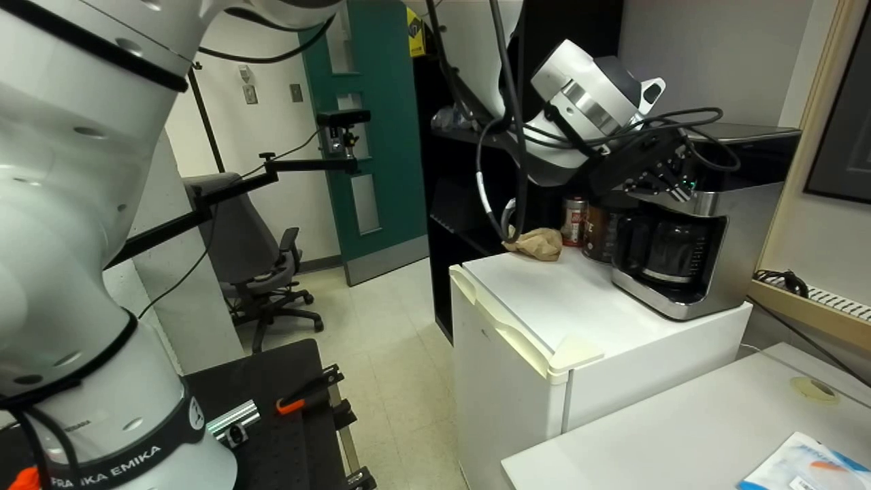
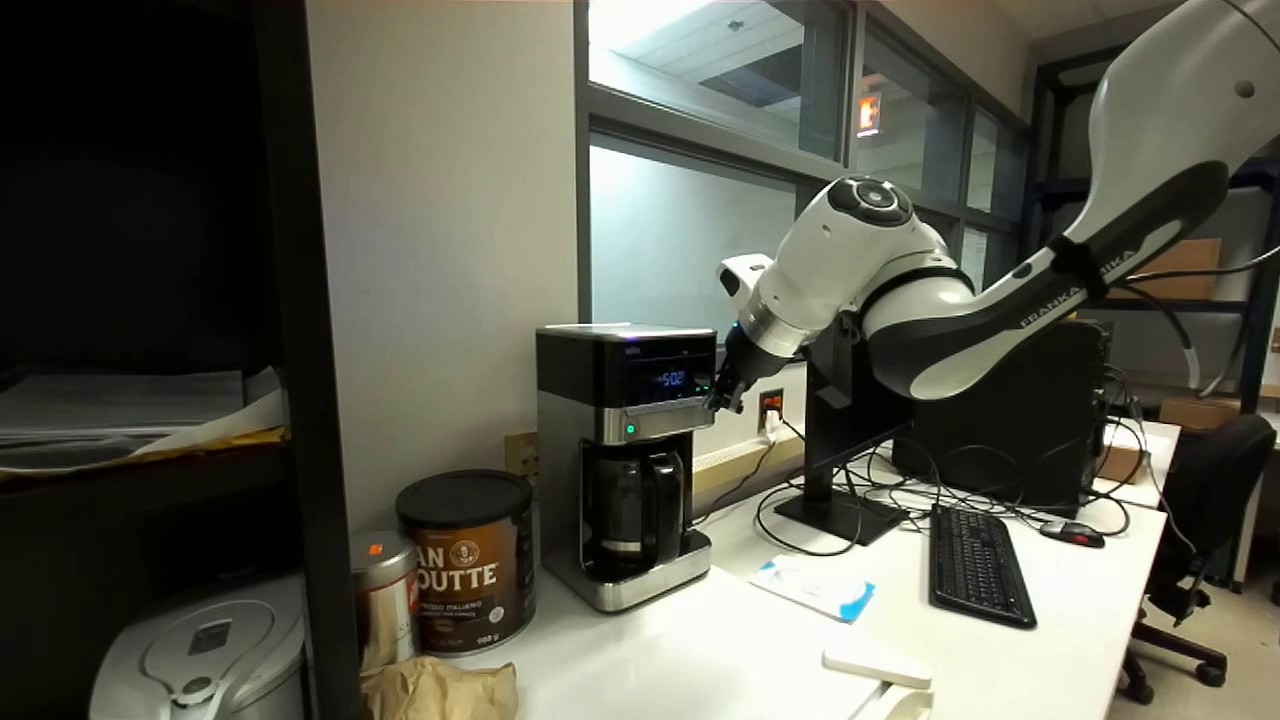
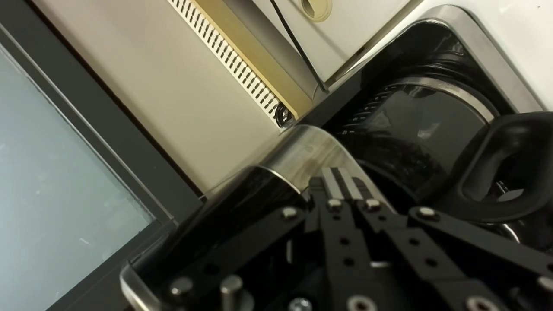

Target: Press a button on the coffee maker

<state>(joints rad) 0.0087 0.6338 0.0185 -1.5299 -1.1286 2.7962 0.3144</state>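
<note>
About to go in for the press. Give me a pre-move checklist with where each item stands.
1. Claw shut for pressing: ok, fingertips together in the wrist view.
2. Coffee maker upright on the fridge: ok.
3. Carafe inside the machine: ok.
4. Power on: ok, display and green light lit.
5. Fingertips at the silver band: ok, they overlap it in the wrist view.
6. Fingertips touching a button: cannot tell, contact doesn't show clearly.

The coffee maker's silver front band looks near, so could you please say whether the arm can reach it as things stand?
Probably yes: the shut pincer is beside the silver front band, with nothing visible between, though contact is unclear; the carafe sits below.
</note>
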